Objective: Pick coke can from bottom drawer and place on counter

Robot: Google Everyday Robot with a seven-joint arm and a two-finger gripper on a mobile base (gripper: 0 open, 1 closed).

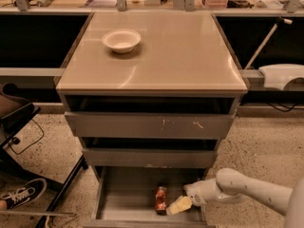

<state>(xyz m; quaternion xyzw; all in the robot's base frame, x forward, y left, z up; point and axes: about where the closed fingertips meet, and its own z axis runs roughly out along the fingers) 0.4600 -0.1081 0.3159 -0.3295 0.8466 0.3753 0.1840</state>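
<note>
The coke can (161, 199) lies on its side on the grey floor of the open bottom drawer (123, 198), right of the middle. My gripper (179, 205) reaches in from the right, low inside the drawer, its pale fingertips just right of the can and close to it. The counter (180, 46) is the beige top of the cabinet above, with a white bowl (121, 40) at its back left.
Two scuffed grey drawers (149, 125) stand partly pulled out above the bottom one. A black chair base (19, 141) and a shoe (21, 194) are on the floor at left. A white device (282, 75) sits at the right.
</note>
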